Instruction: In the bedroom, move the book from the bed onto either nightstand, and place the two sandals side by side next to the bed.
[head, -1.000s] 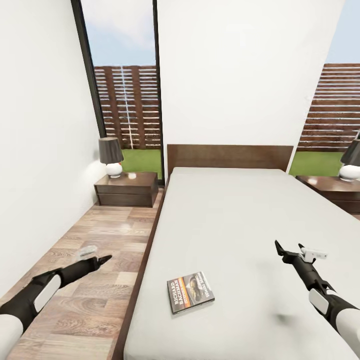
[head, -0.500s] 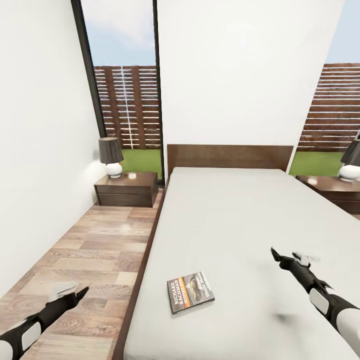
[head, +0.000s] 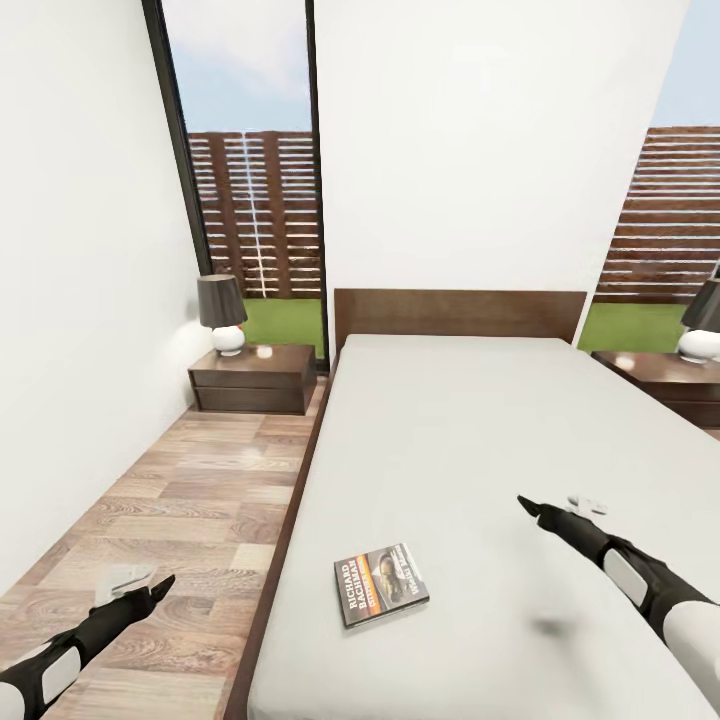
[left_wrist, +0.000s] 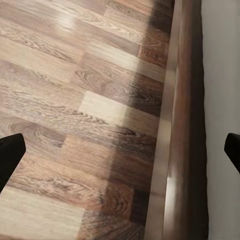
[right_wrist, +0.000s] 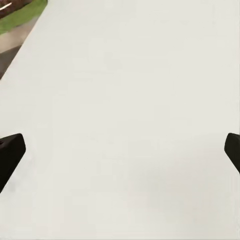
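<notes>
The book (head: 381, 583) lies flat on the off-white bed (head: 480, 440), near its left edge at the foot end. Over the mattress, to the right of the book, my right gripper (head: 527, 506) hangs open with nothing between its fingers; in the right wrist view its fingertips (right_wrist: 10, 152) frame bare mattress. My left gripper (head: 160, 584) is low over the wood floor beside the bed frame (left_wrist: 182, 120), open and empty. One nightstand (head: 253, 377) stands left of the headboard, another nightstand (head: 665, 378) at the right. The sandals are out of view.
A dark-shaded lamp (head: 222, 313) with a white base sits on the left nightstand, another lamp (head: 703, 325) on the right one. A white wall (head: 80, 300) borders the narrow floor strip (head: 190, 500) left of the bed. Tall windows flank the headboard.
The left arm dropped low and back toward me over the floor. The right gripper slid left across the mattress toward the book. The book has not moved.
</notes>
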